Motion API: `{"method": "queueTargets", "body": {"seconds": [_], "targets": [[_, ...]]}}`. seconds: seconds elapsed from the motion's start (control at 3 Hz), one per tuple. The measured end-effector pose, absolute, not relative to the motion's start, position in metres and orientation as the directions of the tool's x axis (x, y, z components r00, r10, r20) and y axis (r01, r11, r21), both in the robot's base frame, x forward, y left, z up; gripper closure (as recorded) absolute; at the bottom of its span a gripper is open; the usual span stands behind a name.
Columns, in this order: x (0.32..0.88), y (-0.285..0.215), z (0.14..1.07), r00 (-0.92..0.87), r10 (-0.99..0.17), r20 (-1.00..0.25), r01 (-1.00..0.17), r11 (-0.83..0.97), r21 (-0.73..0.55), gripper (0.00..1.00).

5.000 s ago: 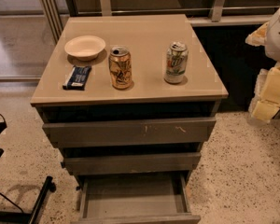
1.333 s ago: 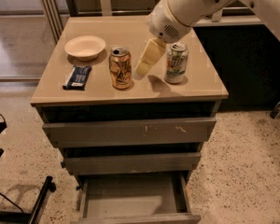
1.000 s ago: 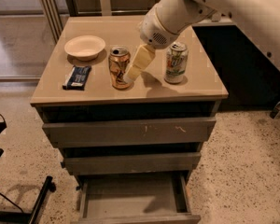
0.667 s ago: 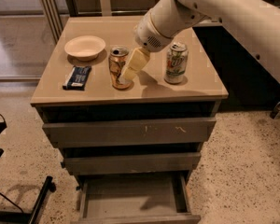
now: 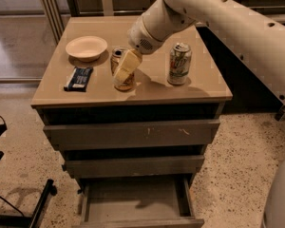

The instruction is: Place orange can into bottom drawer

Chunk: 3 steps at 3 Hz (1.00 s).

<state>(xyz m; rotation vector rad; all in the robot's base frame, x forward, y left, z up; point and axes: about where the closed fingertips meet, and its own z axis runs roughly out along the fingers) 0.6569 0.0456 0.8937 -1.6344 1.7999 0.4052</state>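
Note:
The orange can (image 5: 117,54) stands upright near the middle of the cabinet top (image 5: 199,87), its lower body partly hidden. My gripper (image 5: 122,76) comes down from the upper right on a white arm and sits right against the can's front, covering most of it. The can rests on the top. The bottom drawer (image 5: 137,222) is pulled open at the base of the cabinet, showing an empty grey interior. The two drawers above it are closed.
A white bowl (image 5: 86,47) and a dark snack bar (image 5: 79,77) lie left of the orange can. A white-and-green can (image 5: 179,63) stands to its right. A black frame (image 5: 38,213) sits on the floor at lower left. A dark counter runs along the right.
The arm came in from the right, and over the last second the gripper slid left and down from between the two cans onto the orange can. The cans have not moved.

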Motion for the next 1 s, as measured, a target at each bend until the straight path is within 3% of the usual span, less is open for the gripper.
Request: {"method": "queueTargets", "body": {"seconds": [0.33,1.0], "targets": [[0.6584,0.0476,0.8925,0.002,-0.757,-0.653,-0.965,0.169,-0.199,0.12],[0.6584,0.0476,0.8924,0.002,-0.757,-0.653,-0.965,0.169,-0.199,0.60]]}}
